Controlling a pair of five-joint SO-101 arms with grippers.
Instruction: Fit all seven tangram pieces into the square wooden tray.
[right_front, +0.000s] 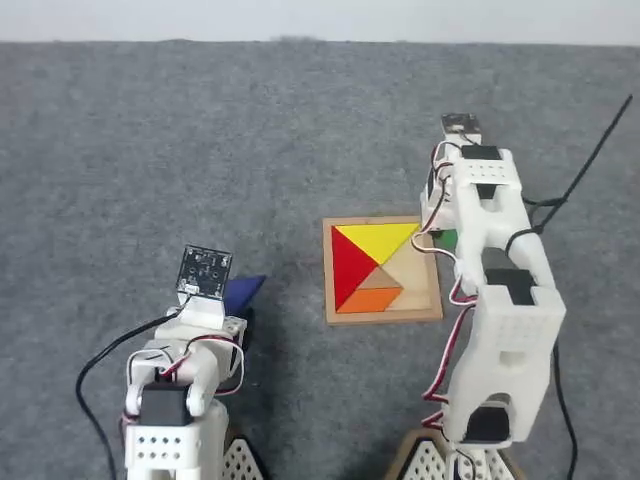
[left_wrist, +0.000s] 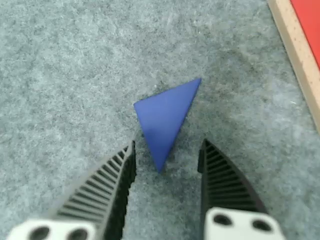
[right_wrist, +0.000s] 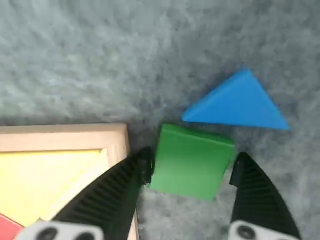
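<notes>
Left of the tray (right_front: 385, 316) and apart from it, the left claw (left_wrist: 168, 144) is standing wide open over a dark triangle (left_wrist: 165, 117) on the tabletop (right_front: 200, 130), one finger at each side of its tip. In the tray a yellow piece (right_front: 375, 240), a red piece (right_front: 350, 270) and an orange piece (right_front: 370, 299) are already lying; its right part is looking bare. Just beside its right rim, the right claw (right_wrist: 194, 156) is gaping around a green square (right_wrist: 192, 167), with a light triangle (right_wrist: 235, 102) near. So at least three pieces are waiting. No writing is readable.
</notes>
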